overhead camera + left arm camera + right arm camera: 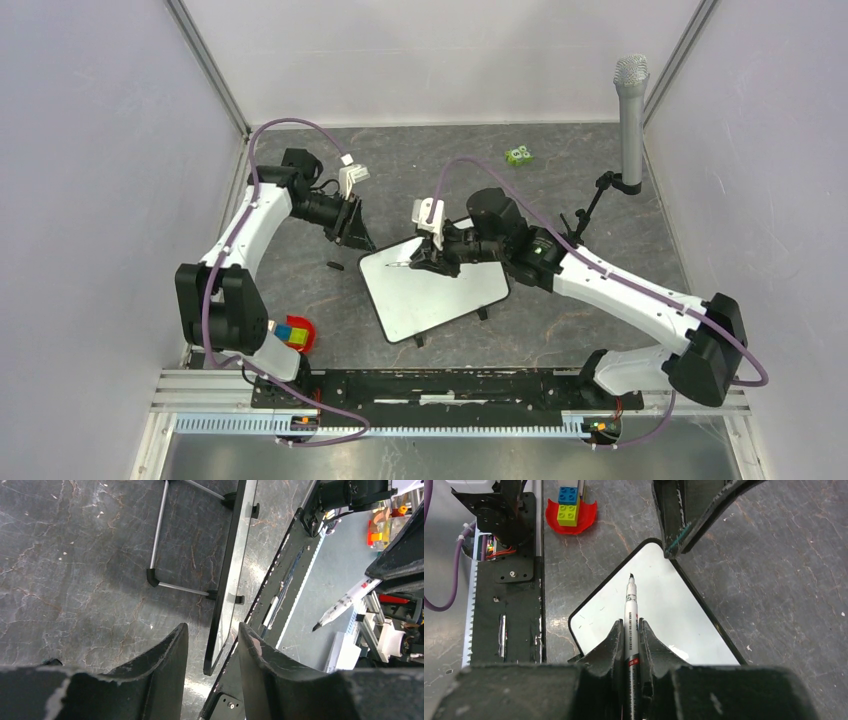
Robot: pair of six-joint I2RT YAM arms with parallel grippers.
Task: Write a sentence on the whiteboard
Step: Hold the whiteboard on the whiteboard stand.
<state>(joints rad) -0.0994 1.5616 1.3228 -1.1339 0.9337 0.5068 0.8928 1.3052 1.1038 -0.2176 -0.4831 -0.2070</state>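
We log right gripper [630,628] clenched on marker [631,597], tip over whiteboard [674,620], frame centre. The left gripper [212,630] is released, jaws astride whiteboard's edge, lower centre.

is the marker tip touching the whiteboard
Cannot tell. In the right wrist view the marker tip lies over the whiteboard, but from above neither contact nor a gap shows.

- Tabletop [420,165]: dark grey, marbled.
- Microphone [631,110]: silver, upright on a small black stand [598,195], far right corner.
- Green toy brick [518,156]: alone, near the far edge.
- Red dish [308,328]: near left, holding stacked toy bricks [567,510] in blue, yellow and green.
- Small black piece [335,265]: loose, left of centre, too small to identify.
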